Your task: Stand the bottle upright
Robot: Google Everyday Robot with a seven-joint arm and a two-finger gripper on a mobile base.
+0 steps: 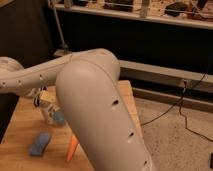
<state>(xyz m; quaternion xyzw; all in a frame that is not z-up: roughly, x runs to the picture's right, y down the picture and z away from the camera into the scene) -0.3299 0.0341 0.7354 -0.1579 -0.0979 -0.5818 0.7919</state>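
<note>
Warm, dim light falls on your pale wooden table (20,131); the gripper (46,101), at its left, sits shadowed under the blurred white arm (100,105).

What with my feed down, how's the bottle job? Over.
Gripper at bottle. Bottle pose unclear, arm blocks view. Blue cup close beside it.

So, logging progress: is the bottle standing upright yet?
Apparently upright: the bottle rises vertically beside the blue cup, the gripper at its top, arm hiding part.

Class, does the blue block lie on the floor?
No, the blue block lies on the wooden table, nearer the camera than the pincer, which hangs over the table.
</note>
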